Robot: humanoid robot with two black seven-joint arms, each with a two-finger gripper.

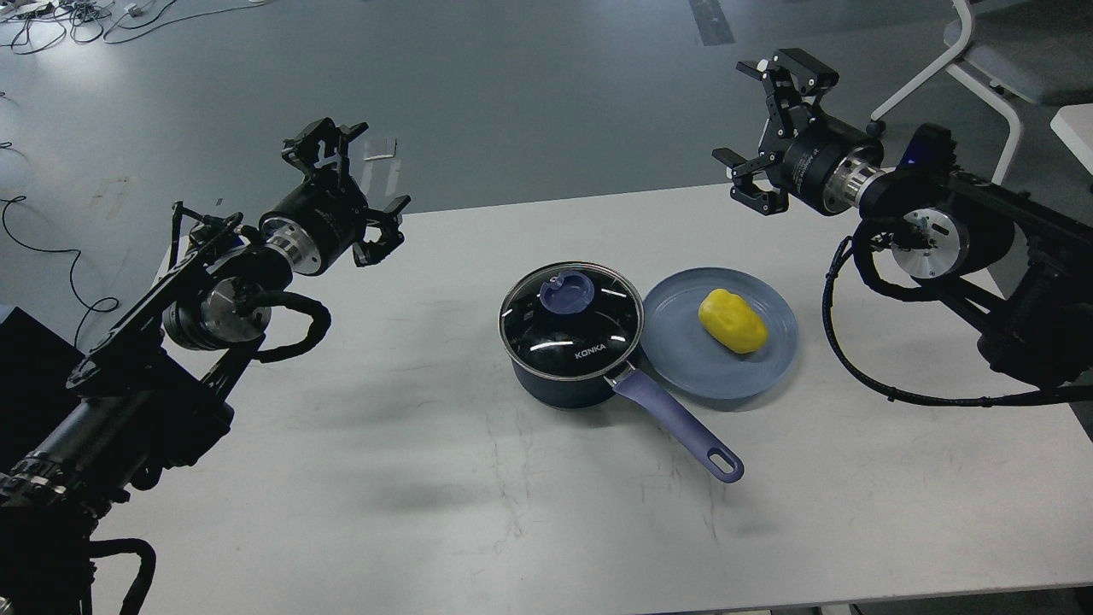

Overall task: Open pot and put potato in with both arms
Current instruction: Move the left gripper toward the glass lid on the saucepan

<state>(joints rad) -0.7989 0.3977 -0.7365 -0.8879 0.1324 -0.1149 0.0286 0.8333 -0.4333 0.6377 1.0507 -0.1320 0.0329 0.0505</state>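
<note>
The dark navy pot (570, 367) stands mid-table with its KONKA glass lid (570, 320) on and a purple knob (567, 292) on top. Its purple-blue handle (679, 424) points toward the front right. The yellow potato (732, 320) lies on a blue-grey plate (683, 359) just right of the pot. My left gripper (350, 184) is open and empty, raised over the table's back left, well away from the pot. My right gripper (768, 128) is open and empty, raised above the table's back edge, beyond the plate.
The white table (512, 495) carries the pot and plate. Its back edge runs just under both grippers. A white chair (982, 60) stands on the grey floor at back right. Cables (51, 17) lie on the floor at back left.
</note>
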